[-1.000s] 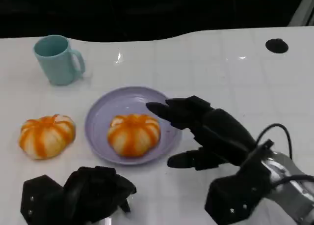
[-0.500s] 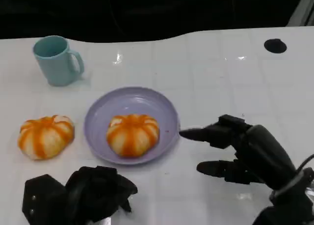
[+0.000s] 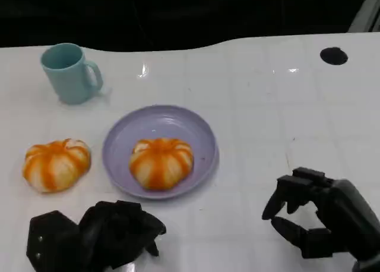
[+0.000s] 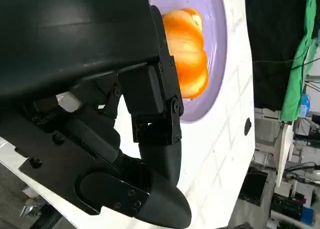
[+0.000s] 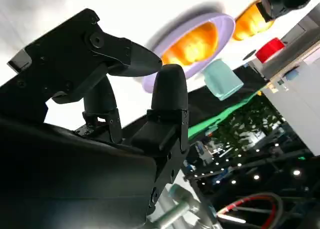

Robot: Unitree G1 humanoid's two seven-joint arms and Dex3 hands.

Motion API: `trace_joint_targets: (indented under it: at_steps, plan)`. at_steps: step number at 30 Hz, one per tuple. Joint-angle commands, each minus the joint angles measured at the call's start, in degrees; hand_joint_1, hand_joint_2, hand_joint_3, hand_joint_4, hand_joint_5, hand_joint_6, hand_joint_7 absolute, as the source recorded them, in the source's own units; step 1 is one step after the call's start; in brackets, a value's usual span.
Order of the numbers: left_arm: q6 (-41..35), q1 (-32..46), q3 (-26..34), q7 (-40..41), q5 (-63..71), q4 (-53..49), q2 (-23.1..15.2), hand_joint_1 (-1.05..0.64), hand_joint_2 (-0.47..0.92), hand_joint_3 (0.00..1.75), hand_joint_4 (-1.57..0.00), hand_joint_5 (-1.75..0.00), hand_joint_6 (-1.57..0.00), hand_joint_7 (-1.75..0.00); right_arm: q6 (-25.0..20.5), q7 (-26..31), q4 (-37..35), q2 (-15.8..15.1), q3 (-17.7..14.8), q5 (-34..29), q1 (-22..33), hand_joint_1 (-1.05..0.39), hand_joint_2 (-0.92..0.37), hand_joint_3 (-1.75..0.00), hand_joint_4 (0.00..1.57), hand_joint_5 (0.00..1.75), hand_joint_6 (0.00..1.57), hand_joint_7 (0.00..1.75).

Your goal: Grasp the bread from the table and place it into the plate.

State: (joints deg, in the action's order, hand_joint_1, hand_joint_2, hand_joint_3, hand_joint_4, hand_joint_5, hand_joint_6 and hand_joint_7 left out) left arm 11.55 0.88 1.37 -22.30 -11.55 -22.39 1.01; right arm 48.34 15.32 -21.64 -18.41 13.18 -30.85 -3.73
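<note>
One orange-and-white striped round bread (image 3: 161,162) sits in the lavender plate (image 3: 202,135); another (image 3: 56,164) lies on the white counter (image 3: 267,94), nearest the empty, curled left hand (image 3: 98,236); right hand (image 3: 323,215) empty, loosely curled.

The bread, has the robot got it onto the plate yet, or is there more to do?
One orange-striped bread already sits in the purple plate. Neither the right hand, low on the table to the plate's right, nor the left hand holds anything. A second bread lies on the table left of the plate; if it should go in too, that is left.
</note>
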Motion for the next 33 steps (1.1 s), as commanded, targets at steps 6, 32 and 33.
trace_joint_targets:
  at_steps: [6, 32, 33]
  plan:
    - [-0.68, 0.17, 0.64, 0.0, -0.13, 0.31, -1.45, -1.05, 0.61, 0.3, -0.89, -1.51, -1.54, -0.37, -3.89, -6.24, 1.47, 2.4, -1.52, 9.96, 4.66, -0.28, -0.53, -0.96, 0.59, 1.75, 0.55, 1.48]
    - [-0.23, 0.45, 0.95, -0.45, -0.31, 0.17, -1.91, -1.05, 0.61, 0.31, -0.89, -1.53, -1.53, -0.39, -2.14, -4.99, -4.4, 3.63, -2.34, 7.83, 2.4, -0.32, -0.54, -0.95, 0.6, 1.75, 0.54, 1.5]
    - [-0.26, 0.41, 0.94, -0.46, -0.34, 0.17, -1.88, -1.05, 0.61, 0.31, -0.89, -1.53, -1.53, -0.39, -2.3, -4.85, -4.33, 3.56, -2.4, 7.54, 2.36, -0.32, -0.54, -0.94, 0.6, 1.75, 0.54, 1.5]
